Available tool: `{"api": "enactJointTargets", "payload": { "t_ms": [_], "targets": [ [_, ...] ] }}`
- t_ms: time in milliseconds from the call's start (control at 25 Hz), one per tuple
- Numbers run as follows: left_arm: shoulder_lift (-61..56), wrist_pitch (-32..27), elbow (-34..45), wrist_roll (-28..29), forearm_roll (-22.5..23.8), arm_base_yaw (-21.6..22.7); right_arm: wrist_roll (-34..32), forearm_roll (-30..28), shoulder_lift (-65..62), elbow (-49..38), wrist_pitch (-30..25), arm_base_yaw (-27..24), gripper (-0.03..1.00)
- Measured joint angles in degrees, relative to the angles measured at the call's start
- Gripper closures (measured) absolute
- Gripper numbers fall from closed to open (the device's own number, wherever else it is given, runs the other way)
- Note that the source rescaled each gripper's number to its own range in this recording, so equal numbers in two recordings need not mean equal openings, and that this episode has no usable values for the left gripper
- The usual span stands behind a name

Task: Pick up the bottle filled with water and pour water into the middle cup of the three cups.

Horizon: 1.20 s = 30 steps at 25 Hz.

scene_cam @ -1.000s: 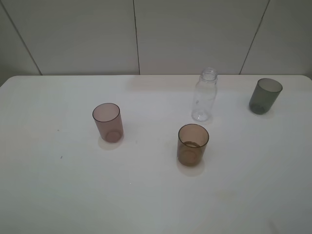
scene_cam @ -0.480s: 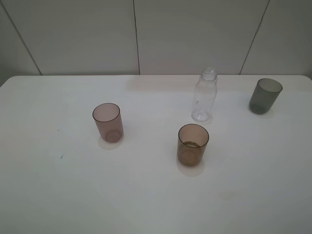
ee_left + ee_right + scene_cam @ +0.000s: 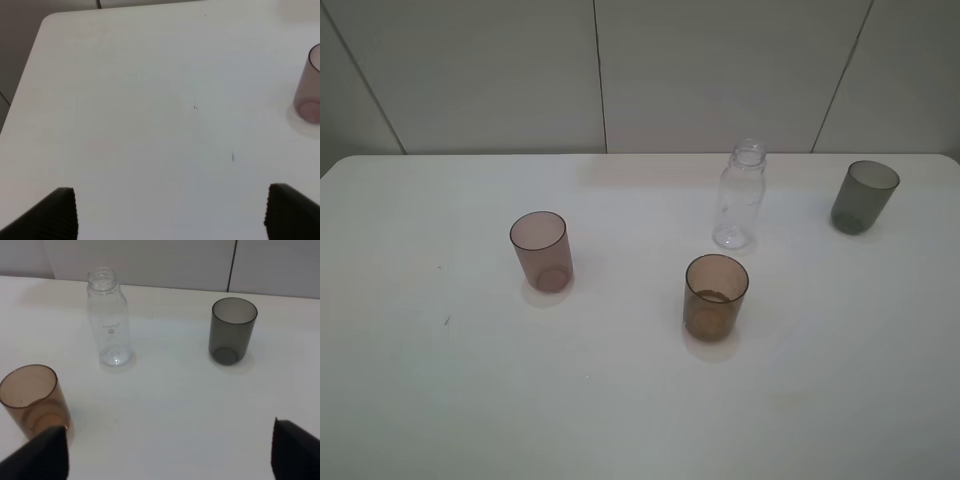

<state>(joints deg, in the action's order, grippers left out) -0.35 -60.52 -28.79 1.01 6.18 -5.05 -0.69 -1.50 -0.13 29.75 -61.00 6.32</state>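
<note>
The clear bottle (image 3: 108, 317) stands upright toward the table's far-right edge, ahead of the wide-open, empty right gripper (image 3: 167, 452), the nearer arm; left gripper (image 3: 170, 212) likewise spread.

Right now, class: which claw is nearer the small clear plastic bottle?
Right. The right claw faces the small clear plastic bottle directly; the left claw sees only the pinkish-mauve tumbler.

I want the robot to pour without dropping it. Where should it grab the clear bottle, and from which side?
Probably around the straight middle of the bottle, below the rounded shoulders, with the fingers closing on its sides. It stands upright and has no cap, so a side grip keeps the mouth free for pouring. The right gripper is open and already faces it, and the table's near side is clear between the amber cup and grey cup.
</note>
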Motion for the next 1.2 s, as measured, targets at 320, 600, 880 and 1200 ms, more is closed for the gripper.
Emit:
{"api": "enactJointTargets", "payload": {
  "t_ms": [320, 600, 880, 1200],
  "targets": [
    [0.0, 0.0, 0.0, 0.0, 0.0, 0.0, 0.0, -1.2, 0.0, 0.0, 0.0, -0.4, 0.15],
    [0.0, 0.0, 0.0, 0.0, 0.0, 0.0, 0.0, -1.2, 0.0, 0.0, 0.0, -2.3, 0.15],
    [0.0, 0.0, 0.0, 0.0, 0.0, 0.0, 0.0, -1.3, 0.0, 0.0, 0.0, -2.3, 0.15],
    [0.0, 0.0, 0.0, 0.0, 0.0, 0.0, 0.0, -1.3, 0.0, 0.0, 0.0, -2.3, 0.15]
  ]
}}
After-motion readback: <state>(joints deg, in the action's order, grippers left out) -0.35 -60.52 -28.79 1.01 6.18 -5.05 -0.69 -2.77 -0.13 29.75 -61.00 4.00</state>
